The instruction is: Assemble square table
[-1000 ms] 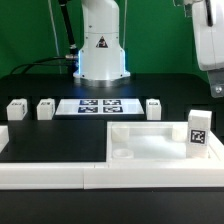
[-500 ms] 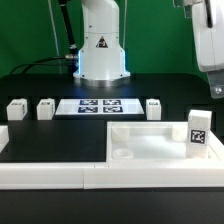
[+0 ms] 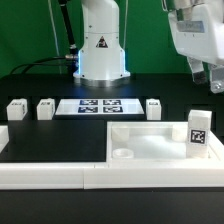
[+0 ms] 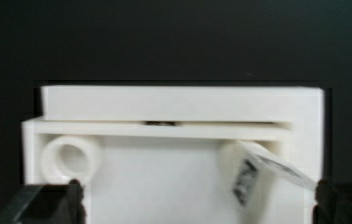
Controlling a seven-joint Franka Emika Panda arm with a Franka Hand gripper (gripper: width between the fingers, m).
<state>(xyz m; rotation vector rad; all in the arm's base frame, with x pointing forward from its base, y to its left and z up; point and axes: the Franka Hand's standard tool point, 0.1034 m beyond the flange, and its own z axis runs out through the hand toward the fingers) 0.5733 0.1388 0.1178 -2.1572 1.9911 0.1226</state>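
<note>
One leg (image 3: 198, 131) stands upright, long axis vertical, on the square table (image 3: 160, 148).

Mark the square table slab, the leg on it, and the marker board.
square table slab (image 3: 160, 147), exterior view, bare inner floor.
leg (image 3: 198, 133), exterior view, its tagged front face.
marker board (image 3: 100, 105), exterior view, centre among its tags.

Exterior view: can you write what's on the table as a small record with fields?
slab: white, square, at the exterior view's right
standing leg: one, on the slab, near its right edge in that view
loose legs: three, in a row flanking the marker board
hand: open, empty, high above the slab
</note>
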